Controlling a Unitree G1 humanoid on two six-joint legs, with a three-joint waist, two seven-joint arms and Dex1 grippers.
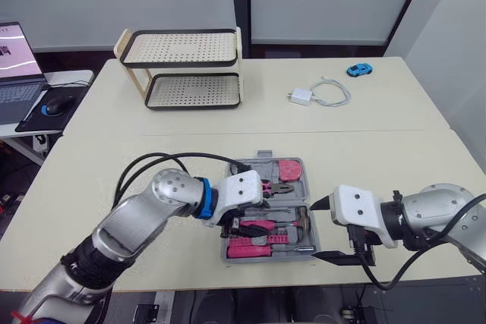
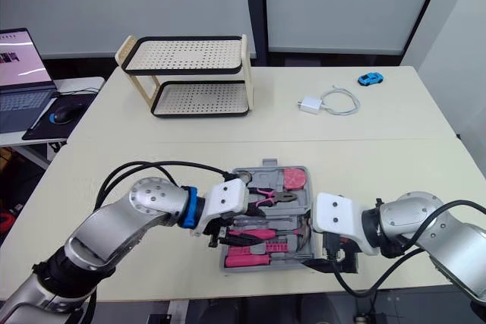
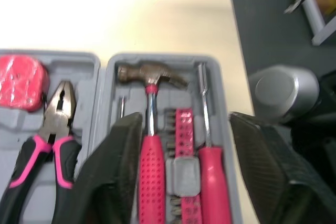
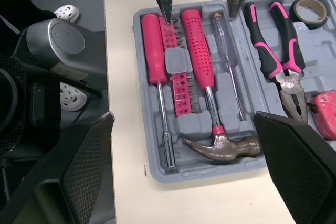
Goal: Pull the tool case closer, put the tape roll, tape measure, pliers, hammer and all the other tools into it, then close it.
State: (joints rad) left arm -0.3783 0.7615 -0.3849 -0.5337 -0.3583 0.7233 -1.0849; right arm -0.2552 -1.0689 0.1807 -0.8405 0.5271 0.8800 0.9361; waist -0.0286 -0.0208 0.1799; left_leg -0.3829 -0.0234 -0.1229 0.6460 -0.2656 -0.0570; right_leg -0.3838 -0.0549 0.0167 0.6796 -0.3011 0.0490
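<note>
Left hand covers tool case left part; laptop cut by edge.

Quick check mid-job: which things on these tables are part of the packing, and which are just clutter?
Job: tool case, hammer, pliers, tape measure, tape roll, red screwdriver, bit holder.

Lying about: two-tier rack, white charger with cable, blue toy car, laptop, mouse.

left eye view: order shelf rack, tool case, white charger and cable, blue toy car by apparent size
1. shelf rack and tool case: near alike, and the case is closer, so unranked
2. white charger and cable
3. blue toy car
</note>
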